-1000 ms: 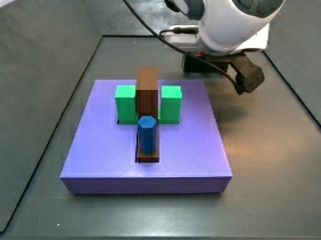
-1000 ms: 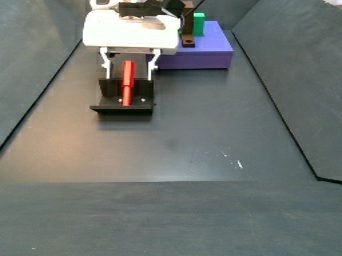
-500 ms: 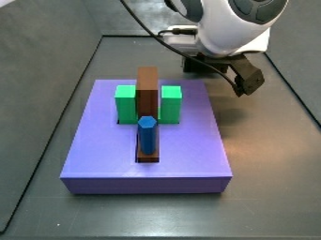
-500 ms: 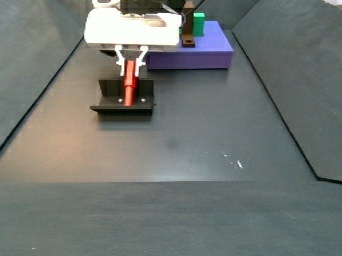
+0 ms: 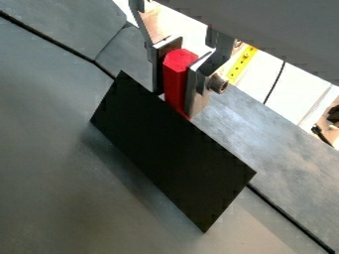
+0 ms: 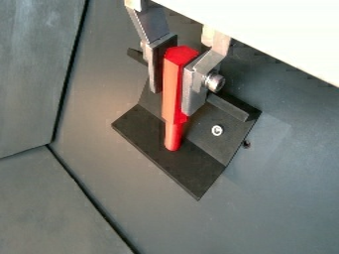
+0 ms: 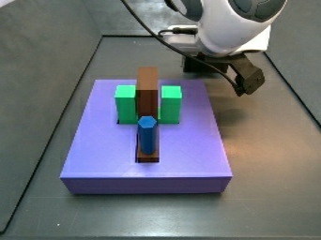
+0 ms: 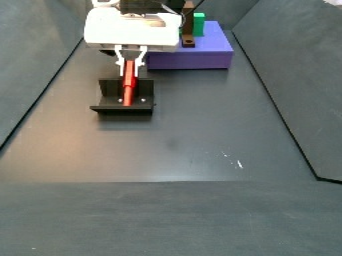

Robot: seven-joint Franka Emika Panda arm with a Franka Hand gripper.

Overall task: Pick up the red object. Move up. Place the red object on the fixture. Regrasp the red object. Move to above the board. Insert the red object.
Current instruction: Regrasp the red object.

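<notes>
The red object [image 6: 172, 109] leans at a slant in the fixture [image 6: 201, 164], with its lower end on the base plate. My gripper [image 6: 173, 84] is shut on its upper part, with a silver finger pressed on each side. Both wrist views show this; in the other one the red object [image 5: 176, 71] sits between the fingers of the gripper [image 5: 179, 84] behind the dark fixture wall [image 5: 172, 159]. In a side view the gripper [image 8: 130, 66] holds the red object [image 8: 128, 88] over the fixture [image 8: 123, 104]. The board [image 7: 150, 155] lies apart from it.
The board carries two green blocks [image 7: 126, 103] [image 7: 171, 103], a long brown bar [image 7: 148, 86] and a blue peg [image 7: 146, 134]. The white robot arm [image 7: 232, 28] hangs beyond the board's far right corner. In a side view the board [image 8: 201, 52] lies behind the fixture.
One second ago the fingers stood wide apart on either side of the red object; they have since shut on it. Nothing has moved in the last half second.
</notes>
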